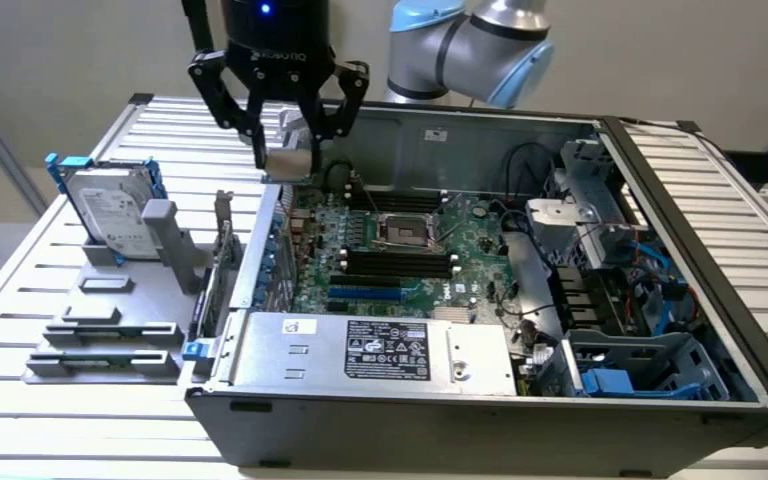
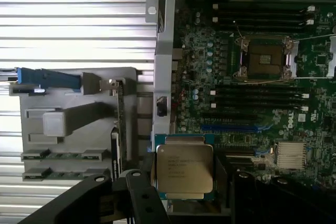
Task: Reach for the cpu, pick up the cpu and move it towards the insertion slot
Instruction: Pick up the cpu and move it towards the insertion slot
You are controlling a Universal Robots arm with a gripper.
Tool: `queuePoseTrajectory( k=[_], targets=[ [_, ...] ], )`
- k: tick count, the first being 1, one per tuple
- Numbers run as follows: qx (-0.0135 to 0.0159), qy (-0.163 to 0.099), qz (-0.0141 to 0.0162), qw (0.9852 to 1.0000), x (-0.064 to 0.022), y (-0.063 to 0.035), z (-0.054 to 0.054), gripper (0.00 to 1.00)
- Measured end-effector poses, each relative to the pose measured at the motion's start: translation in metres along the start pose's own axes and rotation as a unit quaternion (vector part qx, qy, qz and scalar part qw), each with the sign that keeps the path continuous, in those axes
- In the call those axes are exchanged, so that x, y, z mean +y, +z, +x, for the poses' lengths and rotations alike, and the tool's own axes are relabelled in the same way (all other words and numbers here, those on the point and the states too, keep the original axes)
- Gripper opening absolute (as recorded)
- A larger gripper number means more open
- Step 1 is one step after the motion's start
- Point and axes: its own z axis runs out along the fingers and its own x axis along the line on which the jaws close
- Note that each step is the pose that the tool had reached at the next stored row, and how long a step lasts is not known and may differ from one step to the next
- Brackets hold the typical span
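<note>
I have the hand [image 1: 289, 150] clamped on the cpu [image 2: 185, 168], its fingers pinching the chip by its edges, and it hangs in the air above the near wall of the open computer case [image 1: 704, 230], over the rim at the exterior view's left. The insertion slot [image 1: 408, 232] sits on the green board [image 1: 471, 255] inside, well apart from the chip, with memory slots [image 1: 391, 262] beside it.

My worry is the grip: the chip is thin and held on narrow edges, so I judge a jolt could tilt it or let it slide out onto the board. The case wall right beneath is another hazard; travelling too low could clip it. The slot's metal frame looks open in the wrist view, but a crooked chip would not seat and could harm the contacts.
</note>
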Motion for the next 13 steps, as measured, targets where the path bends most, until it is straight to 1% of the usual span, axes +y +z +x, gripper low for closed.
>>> queuePoseTrajectory(
  k=[13],
  targets=[
    [0.0007,0.000,0.0001,1.0000,0.0193,-0.0008,-0.044,0.55]
  ],
)
